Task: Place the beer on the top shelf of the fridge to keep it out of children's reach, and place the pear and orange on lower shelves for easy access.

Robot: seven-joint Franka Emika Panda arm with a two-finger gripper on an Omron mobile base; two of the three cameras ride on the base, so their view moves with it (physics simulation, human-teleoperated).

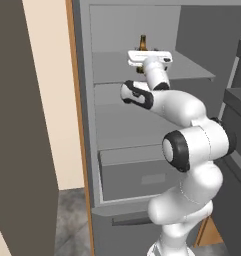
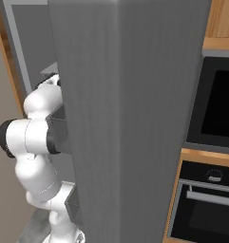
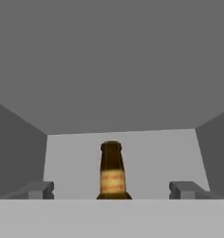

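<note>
Here my gripper [image 3: 111, 189] is wide open around the beer [image 3: 112, 172]; its yellow label is too blurry to read.

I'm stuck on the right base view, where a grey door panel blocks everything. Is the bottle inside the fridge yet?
Observer: Yes. In the left base view the beer stands upright on the top shelf of the fridge.
Operator: Is the gripper gripping it?
Observer: No. In the hand view the gripper is open, its fingertips wide apart with the bottle between them, touching neither.
Operator: Any fruit on the shelves below?
Observer: None that I can see; the lower shelves look bare where the arm doesn't cover them.
</note>
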